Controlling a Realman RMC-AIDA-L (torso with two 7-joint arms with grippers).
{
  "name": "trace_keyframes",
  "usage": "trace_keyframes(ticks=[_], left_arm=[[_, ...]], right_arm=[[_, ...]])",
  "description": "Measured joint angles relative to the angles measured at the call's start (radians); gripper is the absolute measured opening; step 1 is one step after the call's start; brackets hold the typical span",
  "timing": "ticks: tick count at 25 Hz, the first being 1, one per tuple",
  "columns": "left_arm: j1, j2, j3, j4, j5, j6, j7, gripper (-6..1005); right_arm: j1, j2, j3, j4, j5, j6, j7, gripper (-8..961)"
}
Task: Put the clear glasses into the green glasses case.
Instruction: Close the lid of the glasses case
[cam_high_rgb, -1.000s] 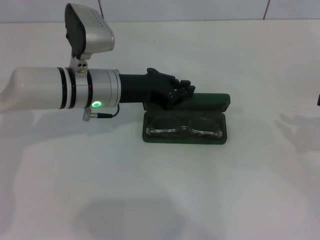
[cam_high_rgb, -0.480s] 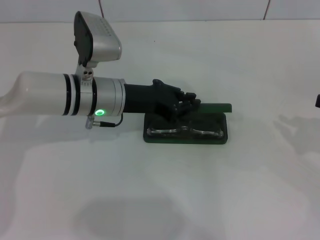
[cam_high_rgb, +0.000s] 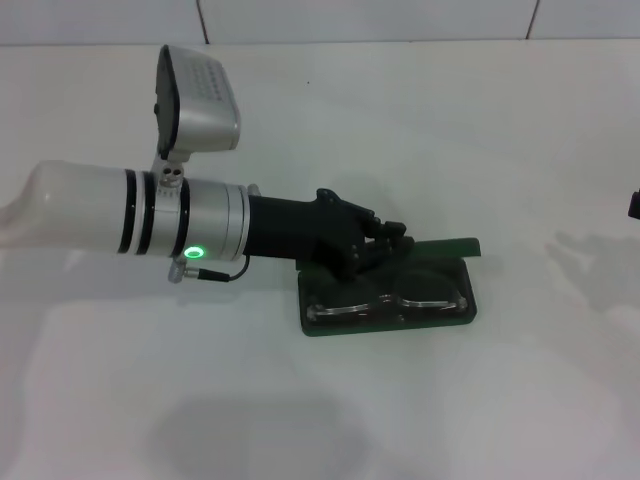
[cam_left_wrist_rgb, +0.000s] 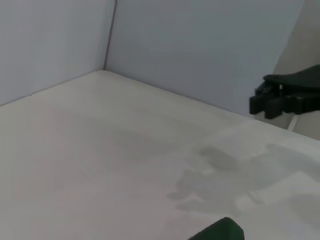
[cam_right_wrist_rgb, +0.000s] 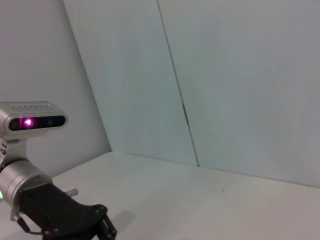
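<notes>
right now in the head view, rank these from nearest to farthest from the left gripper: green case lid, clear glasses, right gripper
1. The green case lid: the left gripper is at it, over the case's back edge.
2. The clear glasses: lying in the case, just in front of that gripper.
3. The right gripper: far off at the table's right edge.

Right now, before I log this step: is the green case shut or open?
Partly open. The green glasses case shows the clear glasses inside; its lid is raised, at the left gripper.
</notes>
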Motion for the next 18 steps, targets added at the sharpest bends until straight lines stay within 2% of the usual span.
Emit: trace_keyframes(ticks=[12,18], left_arm=[[0.03,0.0,0.043,-0.001,0.004,0.034,0.028,153],[0.056,-0.001,0.044,0.01,-0.04,0.129,0.097,156]], right_arm=[[0.003,0.0,0.0,0.0,0.006,0.0,0.0,186],[0.003,-0.001,0.0,0.0,0.007,0.003,0.0,187]])
